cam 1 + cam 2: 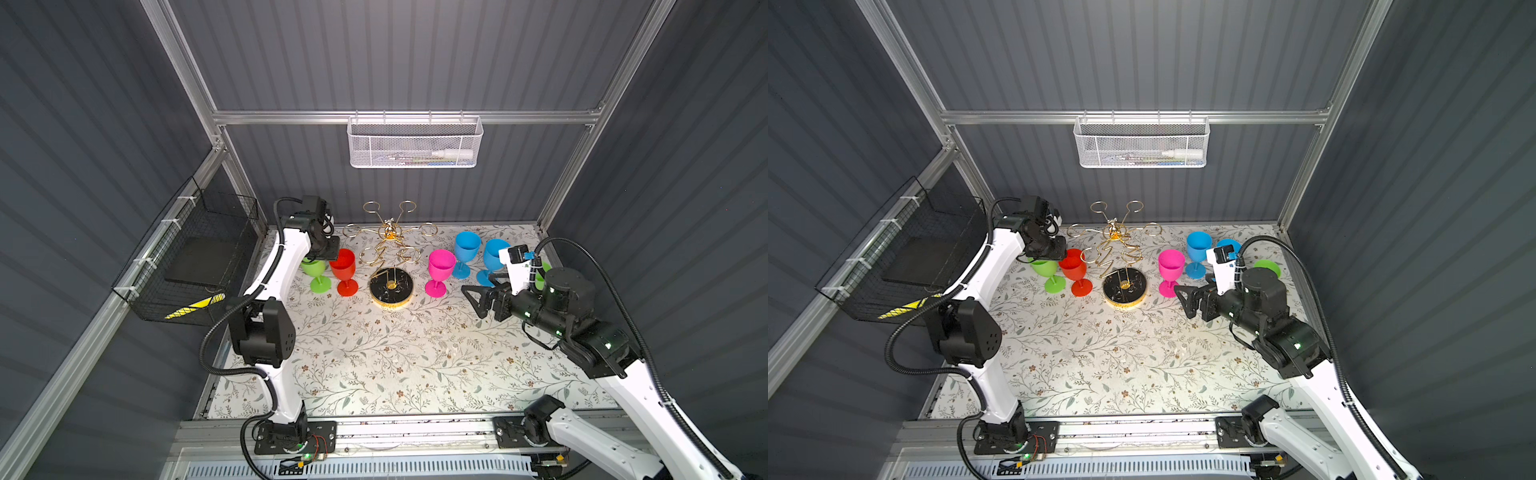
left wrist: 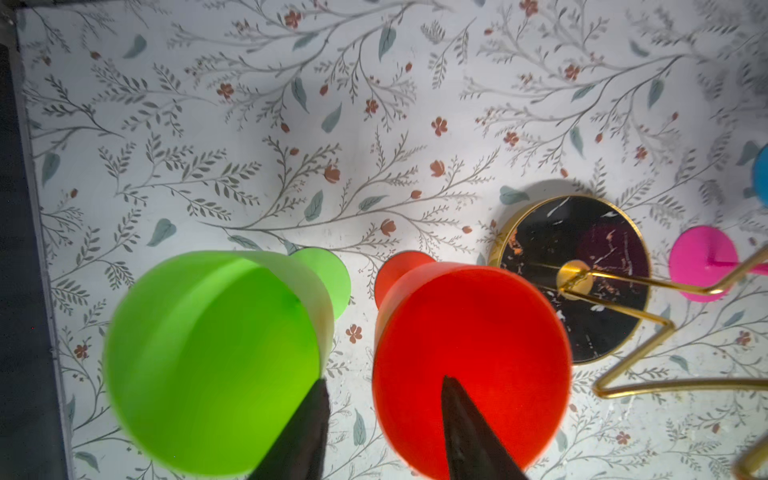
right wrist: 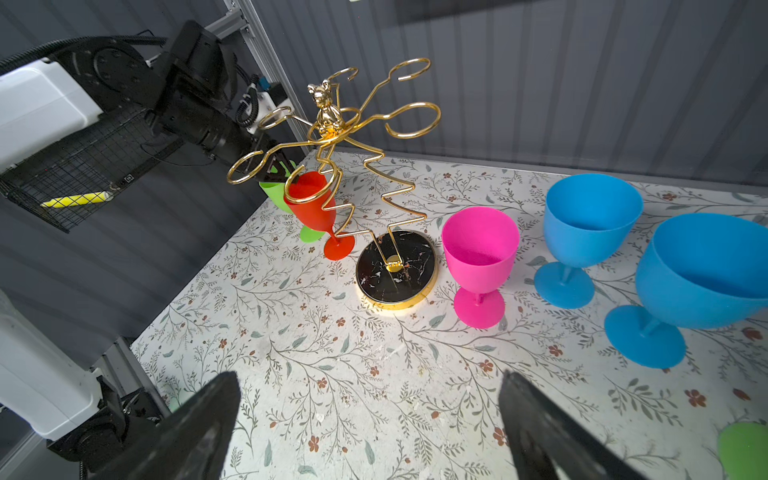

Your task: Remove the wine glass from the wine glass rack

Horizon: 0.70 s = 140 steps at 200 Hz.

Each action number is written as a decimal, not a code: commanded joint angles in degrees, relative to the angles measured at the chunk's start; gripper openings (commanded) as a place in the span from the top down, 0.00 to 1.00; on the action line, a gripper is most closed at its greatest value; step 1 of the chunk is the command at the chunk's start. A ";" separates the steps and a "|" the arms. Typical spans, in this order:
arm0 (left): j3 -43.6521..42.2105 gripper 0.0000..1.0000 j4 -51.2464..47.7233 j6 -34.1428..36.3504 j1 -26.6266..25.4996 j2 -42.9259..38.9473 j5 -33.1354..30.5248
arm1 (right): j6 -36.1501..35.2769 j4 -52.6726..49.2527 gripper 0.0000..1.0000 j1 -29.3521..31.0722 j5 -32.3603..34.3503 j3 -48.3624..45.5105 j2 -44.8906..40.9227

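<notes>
Top views, wine glass rack [image 1: 399, 291]: stands mid-worktop [image 1: 374, 353], nearer the back edge.
Top views, red wine glass [image 1: 344, 266]: upright on the worktop, just left of the rack's base.
Left wrist, left gripper [image 2: 383, 380]: fingers parted, holding nothing; the red wine glass's rim appears between them.
Right wrist, right gripper [image 3: 369, 376]: fingers wide, above bare worktop.

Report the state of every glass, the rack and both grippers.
wine glass rack: six rings, all empty.
red wine glass: upright, off the rack.
green wine glass: upright beside it.
pink wine glass: upright.
blue wine glasses: both upright.
second green wine glass: mostly hidden behind right arm.
left gripper: open, straddling the red glass's rim.
right gripper: open, empty.
</notes>
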 commanded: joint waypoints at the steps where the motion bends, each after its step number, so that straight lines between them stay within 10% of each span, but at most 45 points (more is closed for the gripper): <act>1: -2.32 0.50 3.27 -0.21 0.31 -4.49 2.84 | -1.17 -0.30 0.01 -0.33 1.40 1.59 -0.89; 140: -44.91 0.24 42.27 0.58 0.80 -49.95 -0.08 | -7.30 10.84 0.01 -4.02 14.09 -11.70 -6.72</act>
